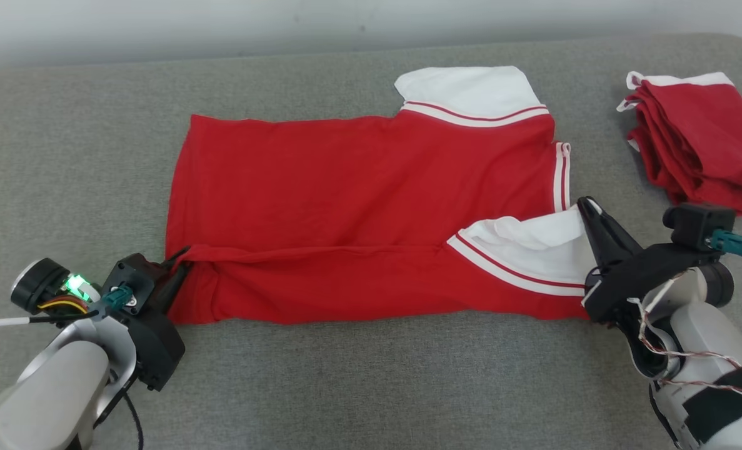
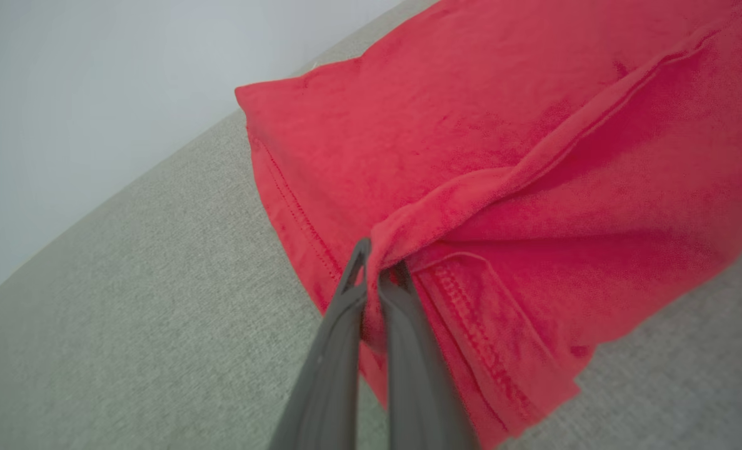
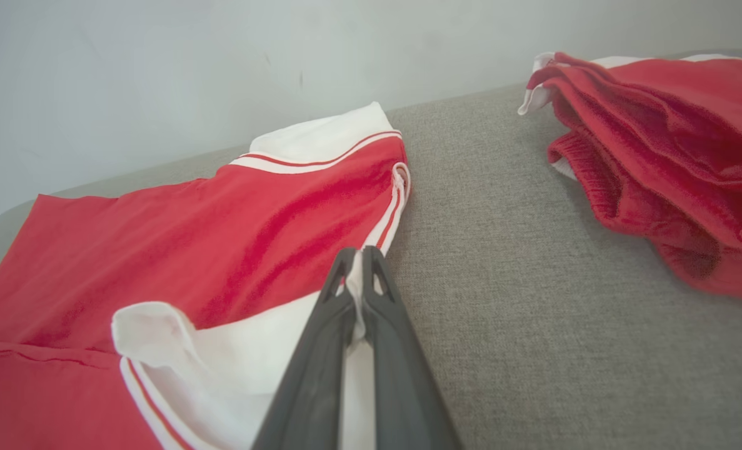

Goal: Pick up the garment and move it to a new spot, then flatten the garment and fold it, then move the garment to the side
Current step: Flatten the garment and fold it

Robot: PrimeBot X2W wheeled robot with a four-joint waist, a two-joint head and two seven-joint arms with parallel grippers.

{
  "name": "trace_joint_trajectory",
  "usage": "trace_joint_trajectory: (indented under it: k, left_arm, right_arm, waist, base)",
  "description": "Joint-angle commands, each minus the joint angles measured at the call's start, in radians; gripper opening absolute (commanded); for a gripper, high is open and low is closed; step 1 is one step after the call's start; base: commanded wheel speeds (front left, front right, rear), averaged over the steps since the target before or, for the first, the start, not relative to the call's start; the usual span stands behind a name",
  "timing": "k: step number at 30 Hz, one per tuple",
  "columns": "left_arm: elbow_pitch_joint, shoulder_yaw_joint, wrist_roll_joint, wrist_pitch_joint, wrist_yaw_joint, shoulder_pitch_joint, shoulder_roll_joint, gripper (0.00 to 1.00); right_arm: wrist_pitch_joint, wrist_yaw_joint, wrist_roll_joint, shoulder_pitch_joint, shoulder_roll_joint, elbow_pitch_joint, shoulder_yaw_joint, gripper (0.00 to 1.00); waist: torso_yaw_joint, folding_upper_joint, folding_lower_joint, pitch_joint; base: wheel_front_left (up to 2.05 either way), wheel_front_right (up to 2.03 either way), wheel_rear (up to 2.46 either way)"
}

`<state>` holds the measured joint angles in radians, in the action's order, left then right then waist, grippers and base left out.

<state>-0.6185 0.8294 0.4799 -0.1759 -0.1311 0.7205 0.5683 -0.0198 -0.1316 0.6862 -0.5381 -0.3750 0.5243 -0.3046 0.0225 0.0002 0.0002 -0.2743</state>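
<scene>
**Both grippers clamped on the near edge of the red garment**

The red garment [image 1: 358,187] lies spread across the middle of the grey cloth surface [image 1: 345,387], its hem toward the robot's left and its white sleeves toward the right. The near long edge is folded over onto the body, leaving a ridge that runs from the hem to the near sleeve [image 1: 533,250]. The far sleeve [image 1: 471,90] lies flat at the top edge.

The left gripper [image 1: 180,259] is clenched on the hem at the near left corner; in the left wrist view its fingers [image 2: 408,325] pinch a bunched fold of red fabric between them. The right gripper [image 1: 586,206] is clenched on the white edge of the near sleeve; in the right wrist view a strip of white cloth shows between its closed fingers [image 3: 396,350].

A stack of red garments [image 1: 696,144] with white trim sits at the far right of the surface, apart from the spread garment.
</scene>
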Motion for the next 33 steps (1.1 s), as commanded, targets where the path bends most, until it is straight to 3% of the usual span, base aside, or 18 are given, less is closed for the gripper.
trace_joint_trajectory:
  k: [1,2,3,4,8,12,22,33]
  left_arm:
    - [-0.021,0.019,0.015,-0.011,0.002,0.024,0.0,0.0]
    - [-0.031,0.027,0.022,-0.019,0.002,0.033,0.0,0.02]
    - [-0.04,0.03,0.02,-0.031,0.002,0.045,0.002,0.56]
    - [-0.052,0.029,0.024,-0.041,0.002,0.05,0.0,1.0]
    - [-0.082,0.011,0.043,-0.067,0.008,0.04,-0.007,1.0]
    - [-0.064,-0.06,0.088,-0.087,0.04,-0.018,-0.023,1.0]
    - [0.171,-0.215,0.082,-0.089,0.137,-0.274,-0.095,1.0]
    - [0.117,-0.299,0.017,-0.089,0.114,-0.321,-0.175,1.0]
  right_arm:
    - [-0.023,0.002,0.01,-0.031,0.003,0.035,-0.02,0.0]
    - [-0.035,0.002,0.013,-0.042,0.003,0.053,-0.03,0.35]
    - [-0.052,0.002,0.019,-0.053,0.005,0.067,-0.04,0.64]
    - [-0.065,0.002,0.025,-0.059,0.006,0.082,-0.049,1.0]
    - [-0.13,0.002,0.028,-0.068,-0.012,0.111,-0.068,1.0]
    - [-0.203,0.002,0.037,-0.026,-0.032,0.121,-0.08,1.0]
    - [-0.245,0.002,-0.055,0.154,-0.063,0.048,-0.018,1.0]
    - [-0.246,0.002,-0.238,0.229,0.0,0.045,0.011,1.0]
  waist:
    - [0.014,-0.0002,-0.0002,-0.015]
    - [0.016,-0.0002,-0.0002,-0.016]
    - [0.016,-0.0002,-0.0002,-0.016]
    - [0.015,-0.0002,-0.0002,-0.013]
    - [0.01,-0.0002,-0.0002,0.008]
    - [-0.001,-0.0002,-0.0002,0.048]
    - [-0.028,-0.0002,-0.0002,0.061]
    - [-0.017,-0.0002,-0.0002,0.045]
  base:
    - [0.0,0.0,0.0]
    - [0.0,0.0,0.0]
    - [0.0,0.0,0.0]
    - [0.0,0.0,0.0]
    - [0.0,0.0,0.0]
    - [0.0,0.0,0.0]
    - [0.0,0.0,0.0]
    - [0.0,0.0,0.0]
